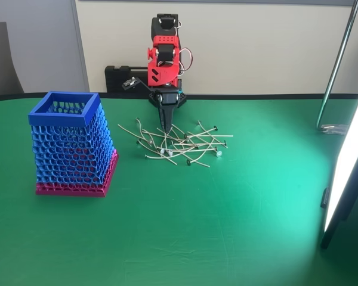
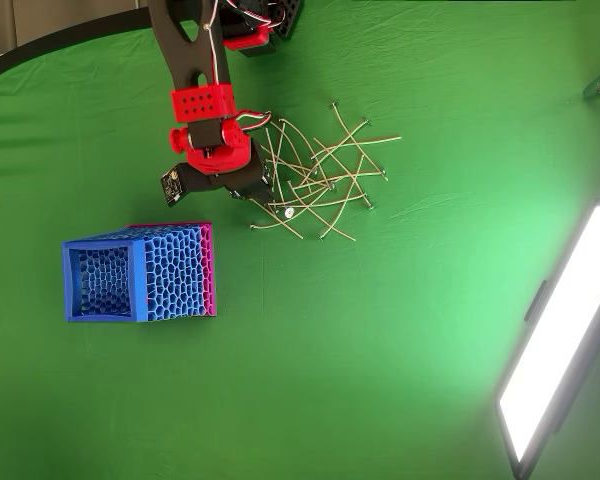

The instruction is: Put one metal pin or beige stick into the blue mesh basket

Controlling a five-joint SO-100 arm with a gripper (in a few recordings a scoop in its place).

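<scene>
Green cloth covers the table (image 1: 185, 238), wrinkled and brightly lit by a light panel (image 1: 346, 167) at its right edge. Farther back, the red arm's tool (image 1: 167, 126) points down into the pile of sticks (image 1: 182, 145), fingers partly open; whether they pinch one is unclear. Left stands the basket (image 1: 71, 146). Behind, a beige wall (image 1: 256, 47).

Red and black SO-100 arm with 1 two-finger gripper

The arm (image 1: 163, 56) is built of bright red printed shells joined by black servo blocks; in the overhead view a red plate on it carries a grid of small dark holes. Thin red, white and dark wires loop along its side. A small black module juts from the wrist. The gripper (image 1: 166, 122) is black, its fingers tapering to a narrow point.
</scene>
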